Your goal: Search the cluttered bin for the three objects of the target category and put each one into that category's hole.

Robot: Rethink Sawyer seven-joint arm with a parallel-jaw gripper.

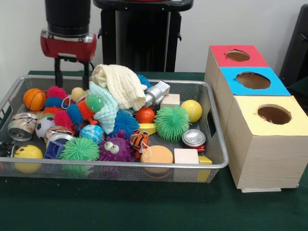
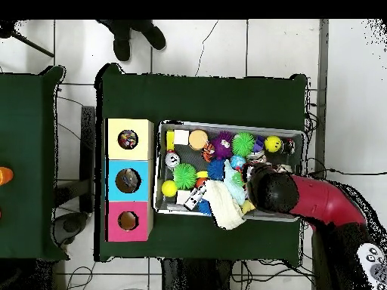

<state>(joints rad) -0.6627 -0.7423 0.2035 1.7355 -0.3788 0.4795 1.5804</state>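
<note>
My gripper (image 1: 72, 81) hangs open over the far left end of the wire bin (image 1: 120, 164), with nothing between its fingers (image 1: 58, 73). Just below it lie a pink spiky ball (image 1: 57, 92) and an orange basketball (image 1: 34, 98). The bin also holds a cream cloth (image 1: 119, 84), a mint cloth (image 1: 107, 109), a green spiky ball (image 1: 172, 122), a yellow ball (image 1: 192, 110), a silver can (image 1: 194, 138), wooden blocks (image 1: 186, 156) and a purple spiky toy (image 1: 115, 149). In the overhead view the arm's wrist (image 2: 272, 190) hides the gripper.
Beside the bin stands a wooden box with a red-topped hole (image 1: 238, 55), a blue-topped hole (image 1: 252, 80) and a yellow-topped hole (image 1: 274, 114). From above the yellow hole (image 2: 128, 139) has something inside. A person's shoes (image 2: 136, 34) show at the overhead view's top edge.
</note>
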